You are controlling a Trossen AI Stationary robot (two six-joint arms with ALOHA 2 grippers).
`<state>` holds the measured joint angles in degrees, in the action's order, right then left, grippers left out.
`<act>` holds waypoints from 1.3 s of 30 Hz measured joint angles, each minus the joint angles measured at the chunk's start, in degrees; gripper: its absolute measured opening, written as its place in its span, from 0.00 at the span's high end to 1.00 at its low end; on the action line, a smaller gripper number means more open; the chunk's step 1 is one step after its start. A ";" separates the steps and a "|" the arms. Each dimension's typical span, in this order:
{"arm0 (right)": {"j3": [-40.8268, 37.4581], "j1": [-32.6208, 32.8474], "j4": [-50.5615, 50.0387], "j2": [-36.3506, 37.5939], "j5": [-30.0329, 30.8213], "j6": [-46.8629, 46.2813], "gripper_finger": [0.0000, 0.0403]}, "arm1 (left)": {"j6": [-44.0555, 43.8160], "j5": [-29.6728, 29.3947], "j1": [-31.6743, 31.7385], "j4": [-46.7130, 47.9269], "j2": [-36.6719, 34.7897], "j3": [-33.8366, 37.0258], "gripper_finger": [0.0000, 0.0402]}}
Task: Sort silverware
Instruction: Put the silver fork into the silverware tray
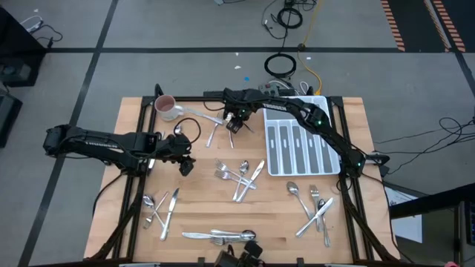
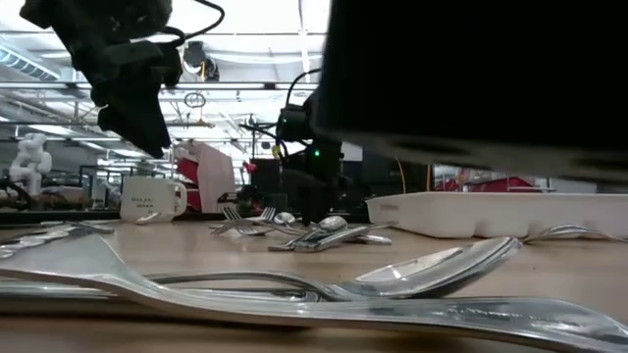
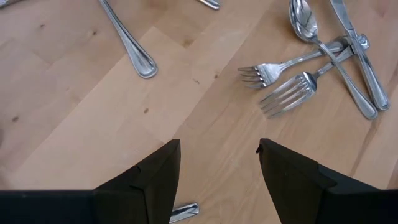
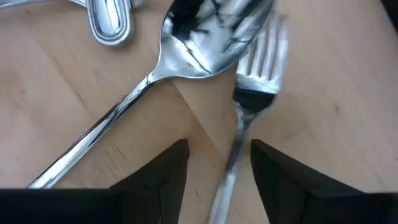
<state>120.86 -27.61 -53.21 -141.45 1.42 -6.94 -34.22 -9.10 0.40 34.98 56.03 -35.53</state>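
Note:
Silverware lies flat in loose groups on the wooden table [image 1: 200,193]. My right gripper [image 1: 234,124] is down at the table's far middle beside the white tray, pointing steeply down. In its wrist view a fork [image 4: 258,68] lies with its tines against a spoon's bowl [image 4: 193,50]. The fork's handle [image 4: 233,162] runs between my right gripper's [image 4: 219,152] two fingers, which stand either side of it with a gap showing. My left gripper [image 1: 185,165] hangs open above bare wood at the left middle, with two forks [image 3: 286,81] beyond its fingertips [image 3: 219,149].
A white compartmented tray [image 1: 300,144] stands at the far right. More silverware lies mid-table [image 1: 239,175], near left [image 1: 159,208], at the near edge [image 1: 219,236] and near right [image 1: 315,208]. A spoon [image 2: 432,270] lies close before the low camera.

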 joint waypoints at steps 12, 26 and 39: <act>0.18 0.39 -0.83 -0.07 1.23 20.08 0.72 | -0.02 -0.20 0.00 0.01 0.11 0.00 0.44; 0.22 1.50 -2.08 0.22 5.70 33.14 0.86 | -1.71 -0.68 0.00 0.00 0.11 0.00 0.44; 8.66 1.33 -4.26 0.76 4.23 27.20 0.98 | -3.04 -3.15 0.00 -0.11 0.11 0.00 0.44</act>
<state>129.52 -26.29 -57.46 -140.68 5.65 20.26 -37.26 -12.25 0.40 34.87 56.14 -35.53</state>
